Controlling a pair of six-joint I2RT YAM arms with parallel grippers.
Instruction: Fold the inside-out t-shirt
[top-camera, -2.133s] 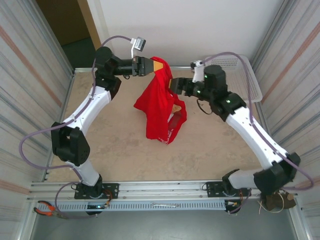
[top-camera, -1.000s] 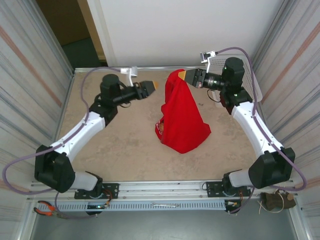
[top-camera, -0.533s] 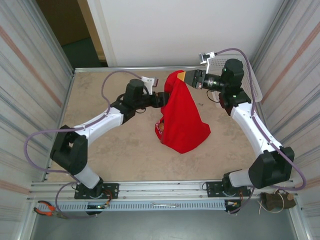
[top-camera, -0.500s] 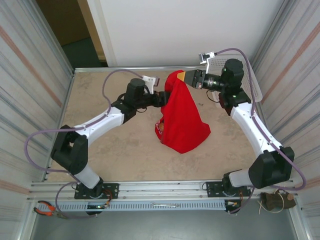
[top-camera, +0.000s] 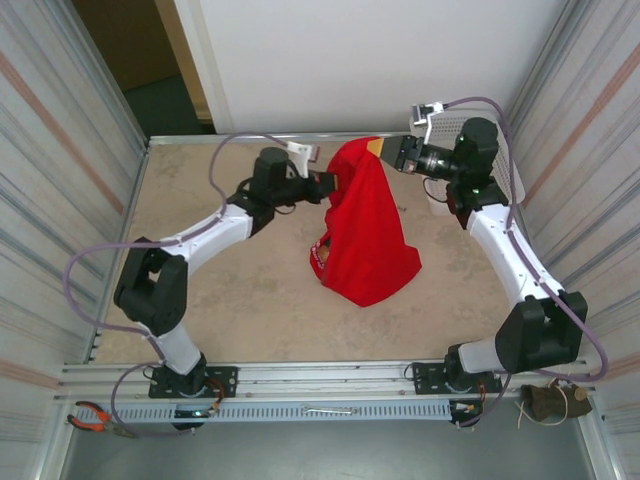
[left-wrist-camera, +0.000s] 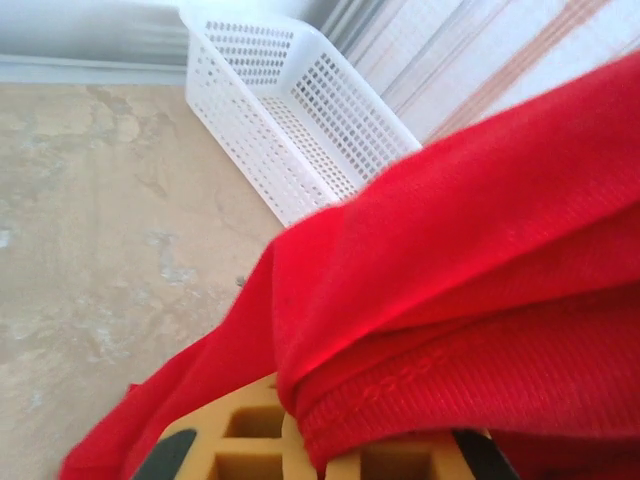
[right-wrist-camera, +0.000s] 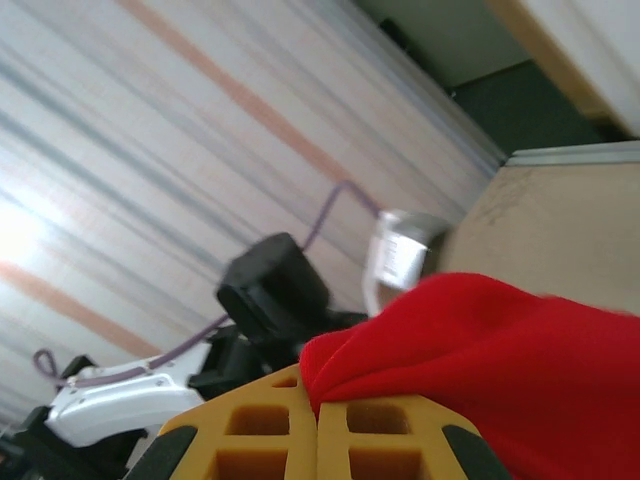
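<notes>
Top external shows a big sandy table (top-camera: 230, 300) with striped walls on both sides. On it, a bit right of the middle, is the red t-shirt (top-camera: 365, 235). It stands up like a little tent, with its top held up in the air near the far edge and its wide bottom resting in a heap on the table. The right arm (top-camera: 510, 250) bends in from the right side, and the left arm (top-camera: 200, 235) reaches across from the left. A white basket (top-camera: 448, 124) full of holes sits in the far right corner, behind the right arm and apart from the t-shirt. The right gripper (top-camera: 380, 150) is at the very top of the t-shirt. In right wrist its two yellow pads (right-wrist-camera: 260, 440) are pressed tight together with a fold of red cloth pinched between them, so it is the one holding the t-shirt up. The left gripper (top-camera: 325, 186) touches the t-shirt's left edge, lower than the top. In left wrist, red cloth with a stitched hem lies over one of its yellow pads (left-wrist-camera: 240, 445), and that gripper has closed on it. Low on the t-shirt's left side is a small white and yellow print (top-camera: 322, 252). Orange pliers (top-camera: 95, 416) lie by the near left corner, off the table.
</notes>
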